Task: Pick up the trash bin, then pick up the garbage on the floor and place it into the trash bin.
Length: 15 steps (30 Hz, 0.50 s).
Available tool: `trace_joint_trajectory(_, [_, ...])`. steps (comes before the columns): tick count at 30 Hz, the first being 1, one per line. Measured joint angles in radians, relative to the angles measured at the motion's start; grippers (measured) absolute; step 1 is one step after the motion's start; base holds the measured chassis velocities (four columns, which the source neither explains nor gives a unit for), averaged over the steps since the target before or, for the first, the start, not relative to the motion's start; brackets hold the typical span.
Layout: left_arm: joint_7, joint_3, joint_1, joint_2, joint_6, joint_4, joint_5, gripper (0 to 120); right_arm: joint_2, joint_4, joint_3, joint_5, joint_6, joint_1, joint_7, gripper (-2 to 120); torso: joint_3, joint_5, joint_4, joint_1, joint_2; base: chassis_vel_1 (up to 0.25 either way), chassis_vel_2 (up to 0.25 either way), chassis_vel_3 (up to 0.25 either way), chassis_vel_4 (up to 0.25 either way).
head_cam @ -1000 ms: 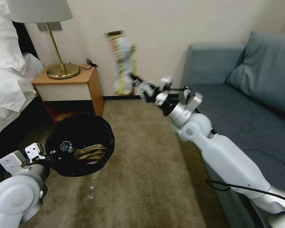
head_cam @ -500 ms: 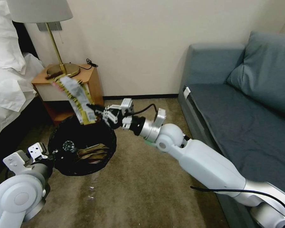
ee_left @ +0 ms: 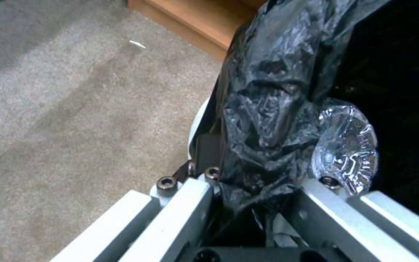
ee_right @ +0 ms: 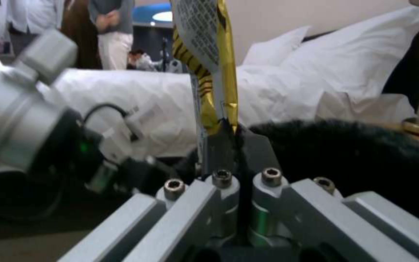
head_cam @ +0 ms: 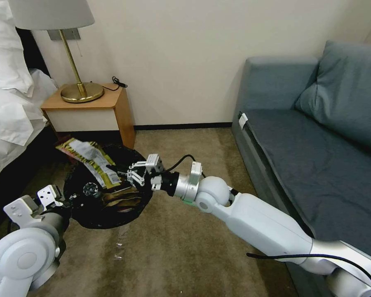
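Right claw (head_cam: 118,174) is clamped on the yellow-brown snack wrapper (head_cam: 90,159) — long axis slanted across the trash bin (head_cam: 107,218) mouth, far end overhanging the rim. Left claw (ee_left: 253,189) is pinched on the bin's liner.

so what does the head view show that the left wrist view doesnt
Head view alone: the right claw shut on the yellow-brown snack wrapper over the trash bin, a tan paper bag inside it, plus the nightstand, lamp and sofa.

Left wrist view alone: the left claw close up, shut on the bin's black liner at the rim.

Both: the bin, the clear bottle inside it, and the carpet.
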Motion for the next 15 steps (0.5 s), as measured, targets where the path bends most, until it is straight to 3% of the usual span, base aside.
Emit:
trace_joint_trajectory(7, [0.000,-0.007,0.010,0.001,0.000,-0.013,-0.002,1,-0.004,-0.026,-0.009,-0.052,0.038,-0.002,0.010,4,0.000,0.0000,-0.0003,0.000,0.000,0.000,0.000,0.000,0.000])
trace_joint_trajectory(10, [-0.001,-0.008,0.012,0.000,0.000,-0.017,-0.003,1,0.000,-0.030,-0.012,-0.069,0.049,-0.002,0.027,20,0.000,0.0000,-0.0003,0.000,0.000,0.000,0.000,0.000,0.000])
trace_joint_trajectory(15, [-0.003,-0.010,0.015,0.001,0.000,-0.020,-0.006,1,0.001,-0.028,-0.012,-0.070,0.050,0.004,0.041,36,0.000,0.0000,-0.0001,0.000,0.000,0.000,0.000,0.000,0.000])
